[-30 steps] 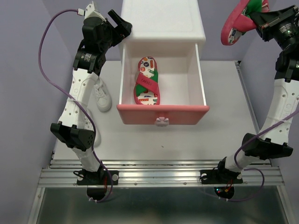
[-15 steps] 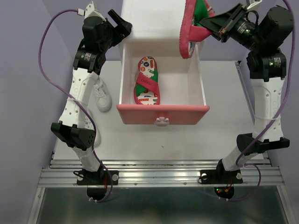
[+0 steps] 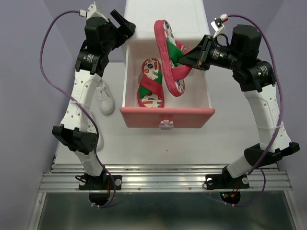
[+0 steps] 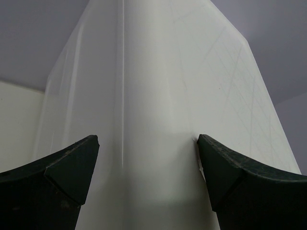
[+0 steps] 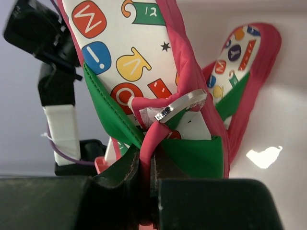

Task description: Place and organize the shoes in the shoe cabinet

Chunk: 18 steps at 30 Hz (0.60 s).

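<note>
I am dangling a red flip-flop (image 3: 168, 52) over the open drawer (image 3: 144, 116), beside its mate (image 3: 151, 88), with my right gripper (image 3: 188, 60) pinching its soft strap (image 5: 145, 141). It seems light and floppy. My left gripper (image 3: 123, 25) is spread wide at the corner of the shoe cabinet (image 3: 165, 19).

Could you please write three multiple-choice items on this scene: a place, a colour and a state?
1. Where does the flat flip-flop lie, relative to the open drawer? A. inside it B. in front of it C. left of it
2. What colour is the drawer front? A. blue B. pink C. green
3. The right gripper is: A. open and empty B. shut on the raised flip-flop C. out of view
Answers: 1 A, the drawer walls surround it; 2 B, the front panel is pink; 3 B, its fingers pinch the strap.
</note>
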{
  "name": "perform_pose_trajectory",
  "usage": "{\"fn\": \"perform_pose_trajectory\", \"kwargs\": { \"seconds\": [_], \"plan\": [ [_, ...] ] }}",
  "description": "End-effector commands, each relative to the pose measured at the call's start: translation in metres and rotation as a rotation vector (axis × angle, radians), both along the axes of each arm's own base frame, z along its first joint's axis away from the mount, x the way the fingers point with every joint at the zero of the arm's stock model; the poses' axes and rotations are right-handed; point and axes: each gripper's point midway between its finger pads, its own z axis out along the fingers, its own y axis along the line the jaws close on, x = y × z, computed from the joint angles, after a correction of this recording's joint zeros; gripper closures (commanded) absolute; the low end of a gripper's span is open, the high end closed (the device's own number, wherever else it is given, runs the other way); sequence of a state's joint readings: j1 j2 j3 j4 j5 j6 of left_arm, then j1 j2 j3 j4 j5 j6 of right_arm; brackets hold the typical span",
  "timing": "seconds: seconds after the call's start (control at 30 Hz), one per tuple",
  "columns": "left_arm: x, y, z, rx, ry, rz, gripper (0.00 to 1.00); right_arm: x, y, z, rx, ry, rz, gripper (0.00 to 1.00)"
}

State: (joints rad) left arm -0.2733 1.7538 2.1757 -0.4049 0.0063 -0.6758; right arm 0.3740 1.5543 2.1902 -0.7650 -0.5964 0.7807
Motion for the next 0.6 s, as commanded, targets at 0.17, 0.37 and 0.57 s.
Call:
{"fn": "perform_pose_trajectory", "kwargs": {
  "seconds": [0.17, 0.37, 0.57],
  "plan": [
    [0.015, 0.023, -0.126, 0.174, 0.352, 0.089, 0.06, -0.046, 0.002, -0.016, -0.091, -0.071, 0.12, 0.99],
    [0.014, 0.023, -0.127, 0.166, 0.357, 0.095, 0.06, -0.042, -0.007, -0.044, -0.184, -0.008, 0.081, 0.99],
    [0.014, 0.025, -0.125, 0.165, 0.354, 0.105, 0.06, -0.023, -0.014, -0.063, -0.271, 0.036, -0.03, 0.99]
  ]
}}
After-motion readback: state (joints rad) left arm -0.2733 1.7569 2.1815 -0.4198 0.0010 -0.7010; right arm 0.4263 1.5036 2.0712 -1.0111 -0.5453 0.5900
